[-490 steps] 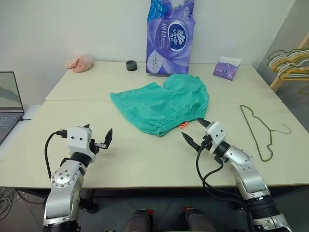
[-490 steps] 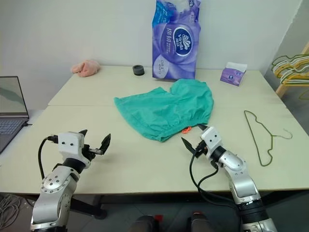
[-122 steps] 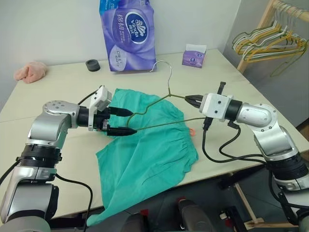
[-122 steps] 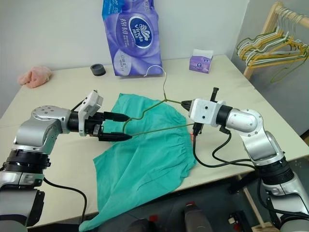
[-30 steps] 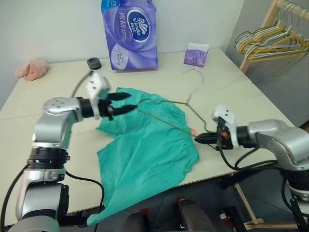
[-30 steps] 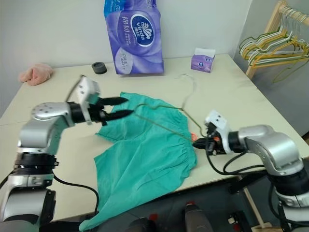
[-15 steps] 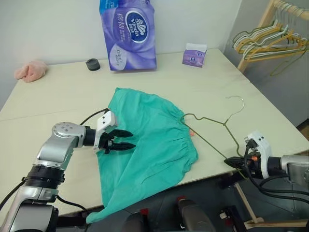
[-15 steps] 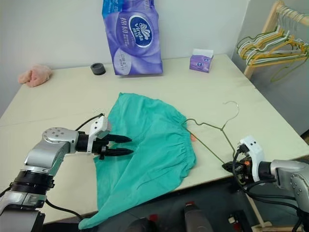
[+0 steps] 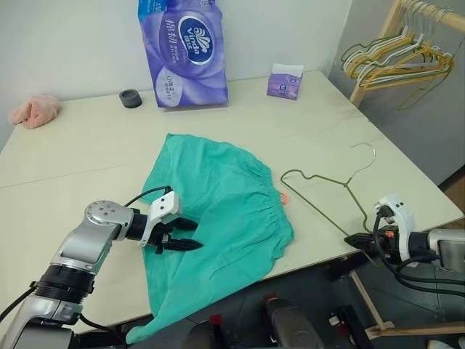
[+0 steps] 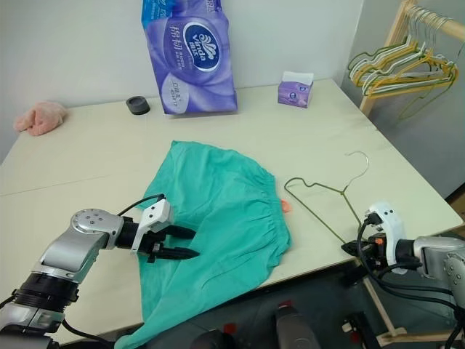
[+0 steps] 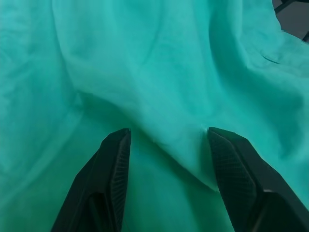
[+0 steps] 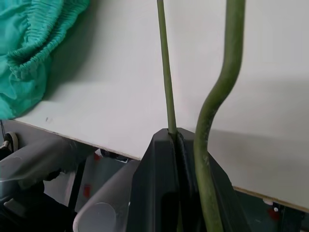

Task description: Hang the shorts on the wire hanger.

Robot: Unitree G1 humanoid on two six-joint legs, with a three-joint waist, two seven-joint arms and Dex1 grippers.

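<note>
The teal-green shorts (image 9: 225, 196) lie spread across the middle of the table (image 9: 94, 160), their lower part hanging over the front edge. My left gripper (image 9: 190, 241) rests low on the shorts' left part, open, with fabric (image 11: 164, 96) lying under and between its two fingers (image 11: 113, 164). The olive wire hanger (image 9: 317, 206) is held tilted over the table to the right of the shorts, apart from them, hook pointing away. My right gripper (image 9: 353, 239) is at the table's front right edge, shut on the hanger's near corner (image 12: 166, 96).
A tall purple tissue pack (image 9: 182, 51), a small purple box (image 9: 285, 80) and a black round thing (image 9: 131, 97) stand at the back. A pink cloth (image 9: 33, 110) lies far left. A wooden rack with a bunch of hangers (image 9: 392, 58) stands right of the table.
My left gripper has dropped from above the shorts onto their left part. My right gripper has drawn the hanger rightward and down until it is held tilted over the table beside the shorts.
</note>
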